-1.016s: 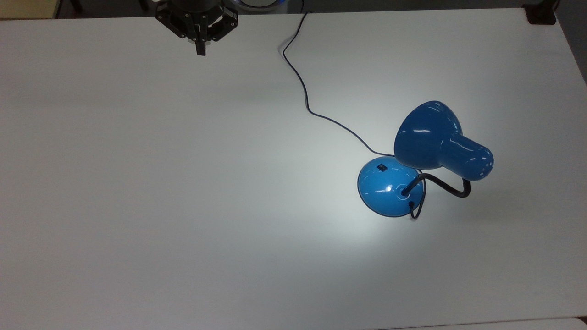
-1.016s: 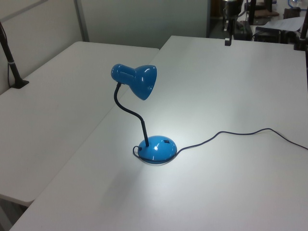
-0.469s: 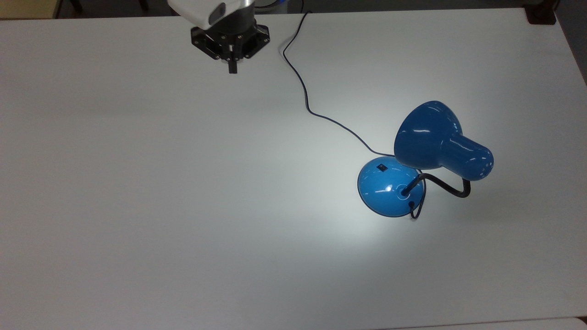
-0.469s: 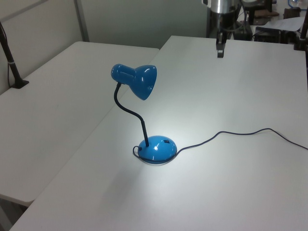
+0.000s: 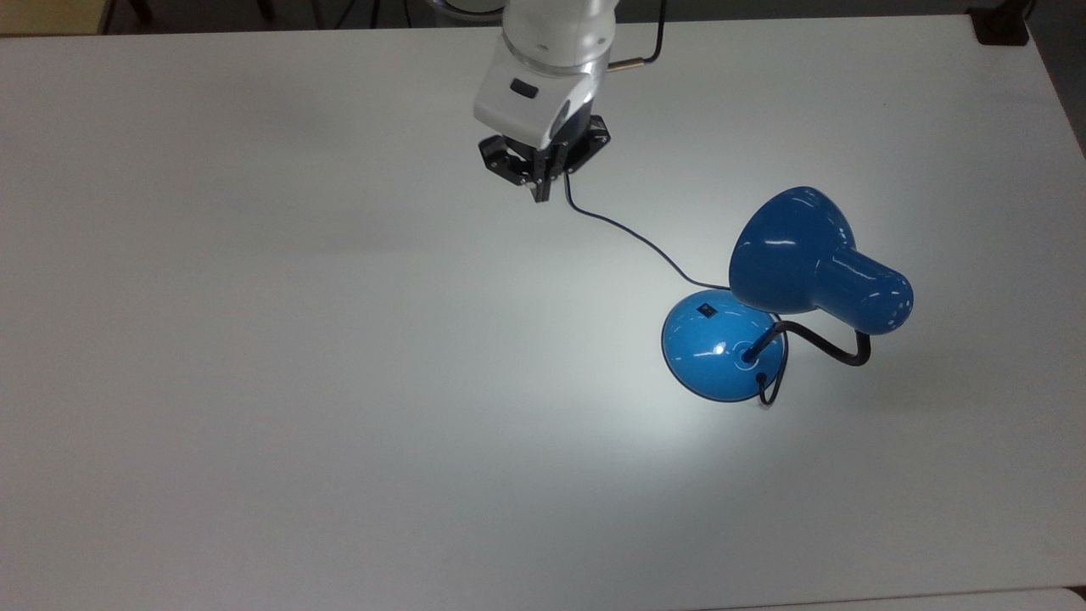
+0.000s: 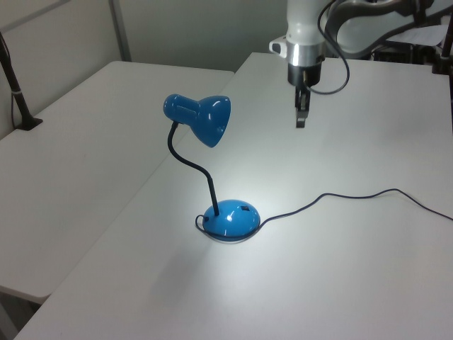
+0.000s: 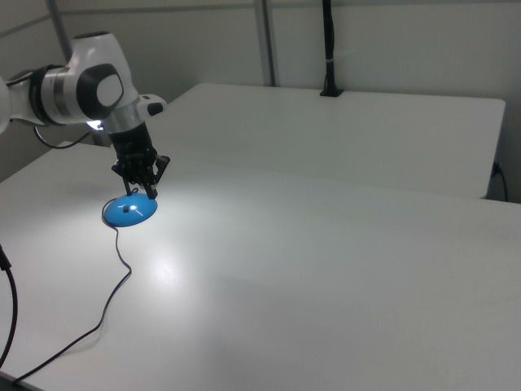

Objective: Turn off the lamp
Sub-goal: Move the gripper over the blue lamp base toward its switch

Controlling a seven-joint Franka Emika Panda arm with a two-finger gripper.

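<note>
My gripper [image 5: 540, 193], fingers pressed together, hangs well apart from the lamp's switch [image 5: 706, 311], which lies toward the top view's lower right.

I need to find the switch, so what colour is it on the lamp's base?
Black, a small switch set in the glossy blue base; the top view shows it best.

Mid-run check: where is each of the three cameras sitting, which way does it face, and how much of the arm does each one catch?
Top view: overhead, looking down on the white table; shows the glossy blue desk lamp, its black cord, the white wrist and tool.
Left view: raised at a table corner, facing the lamp; shows the forearm and tool hanging above the table.
Right view: raised at the opposite side; shows the arm, with the tool in front of the lamp's base.
All three share the lit lamp and the tool.
</note>
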